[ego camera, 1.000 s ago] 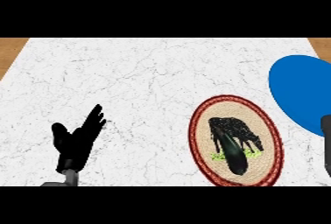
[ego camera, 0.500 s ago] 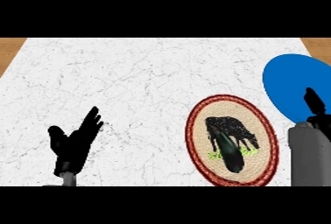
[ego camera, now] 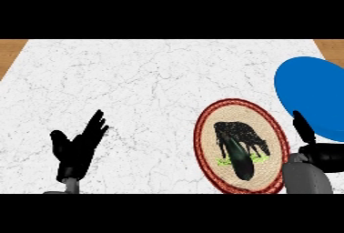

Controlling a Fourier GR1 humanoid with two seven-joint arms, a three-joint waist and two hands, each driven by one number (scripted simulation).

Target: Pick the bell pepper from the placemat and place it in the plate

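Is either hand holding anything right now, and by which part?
Nothing is held. The bell pepper lies on the placemat, untouched by right hand or left hand.

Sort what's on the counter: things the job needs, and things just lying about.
Needed: dark bell pepper, round placemat under it, blue plate, right hand.
Lying about: nothing loose; only the left hand, resting open, and the white counter.

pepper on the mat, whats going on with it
Nothing holds the pepper yet: it lies dark and long on the round placemat. The right hand is at the mat's right edge, in front of the blue plate, not touching the pepper. The left hand rests open at the lower left.
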